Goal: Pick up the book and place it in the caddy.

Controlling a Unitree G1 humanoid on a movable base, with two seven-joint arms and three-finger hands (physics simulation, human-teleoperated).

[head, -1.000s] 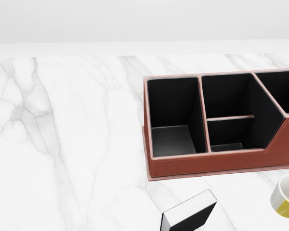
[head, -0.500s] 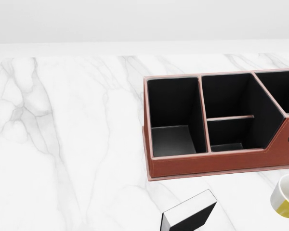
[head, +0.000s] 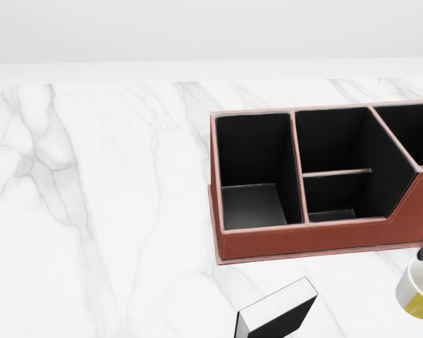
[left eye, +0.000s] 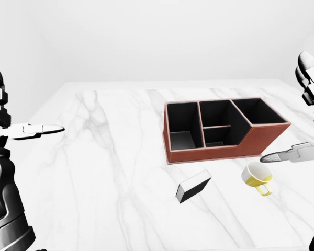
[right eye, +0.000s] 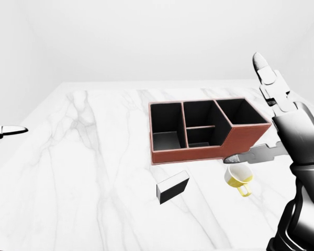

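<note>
Nearest to us, the book (left eye: 193, 186) lies flat on the marble counter (left eye: 104, 157), black cover up with white page edges showing, a little below and right of the caddy's lower left corner, untouched. We take the caddy (left eye: 222, 130) as landmark throughout.

Just below the caddy's lower right wall a white and yellow mug (left eye: 258, 178) stands upright, near the book but apart from it.

The right robot hand (left eye: 292, 153) hovers over the mug, just below the caddy's right end, fingers stretched out flat and holding nothing. The left robot hand (left eye: 29, 130) hangs well to the caddy's left, at the counter's left edge, also spread and empty.

Farther up, the caddy itself: brown leather outside, black inside, one tall compartment at left, a split middle pair, an angled one at right (all look empty).

We judge the task at its first step, the reach. The next move calls for the right hand to pass left over the mug without knocking it, then descend onto the book.
</note>
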